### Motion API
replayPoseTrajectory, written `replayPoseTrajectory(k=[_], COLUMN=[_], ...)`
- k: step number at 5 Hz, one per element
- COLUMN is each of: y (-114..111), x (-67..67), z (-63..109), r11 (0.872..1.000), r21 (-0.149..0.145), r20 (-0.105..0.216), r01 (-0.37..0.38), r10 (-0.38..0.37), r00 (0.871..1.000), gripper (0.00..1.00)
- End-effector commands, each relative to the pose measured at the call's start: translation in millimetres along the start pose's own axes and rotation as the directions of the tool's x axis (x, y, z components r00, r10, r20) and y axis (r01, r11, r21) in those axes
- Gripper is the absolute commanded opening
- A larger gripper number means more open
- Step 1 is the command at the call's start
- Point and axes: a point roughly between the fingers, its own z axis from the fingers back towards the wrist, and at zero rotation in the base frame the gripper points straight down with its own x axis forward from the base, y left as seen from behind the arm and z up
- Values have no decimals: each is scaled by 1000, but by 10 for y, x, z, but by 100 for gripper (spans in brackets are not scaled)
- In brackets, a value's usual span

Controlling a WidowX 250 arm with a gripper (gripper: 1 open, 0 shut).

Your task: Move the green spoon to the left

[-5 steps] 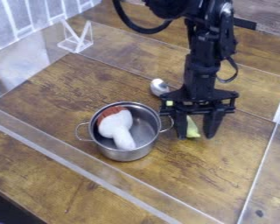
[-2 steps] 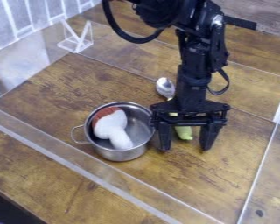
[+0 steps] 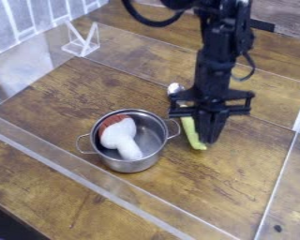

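Observation:
The green spoon [image 3: 193, 134] lies on the wooden table just right of the pot, its yellow-green handle toward the front and its small silver bowl [image 3: 172, 91] farther back. My gripper [image 3: 208, 132] points straight down over the handle. Its black fingers are drawn together on the handle's right side, so I read it as shut beside the spoon. The handle's middle is partly hidden behind the fingers. The spoon still looks to be at table level.
A silver pot [image 3: 115, 156] holding a white and red item [image 3: 124, 135] stands left of the spoon. A clear plastic stand [image 3: 80, 38] sits at the back left. A transparent low wall [image 3: 109, 192] runs along the table's front edge.
The fingers, spread wide around the handle before, have closed together beside it. The spoon's handle has shifted slightly toward the pot.

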Motion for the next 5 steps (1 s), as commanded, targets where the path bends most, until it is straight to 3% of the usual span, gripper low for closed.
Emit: replayPoseTrajectory(k=[1,2,4,5], y=[-36,-42,7,39], x=[86,49,103,100], z=[532,646,572,450], r11=[998,996,973,972], r21=[-50,-29,11,25], r20=[63,70,71,67], r01=[49,79,232,234], r10=[-46,-77,-232,-235], r00=[997,995,970,970], gripper=[0,0,0,0])
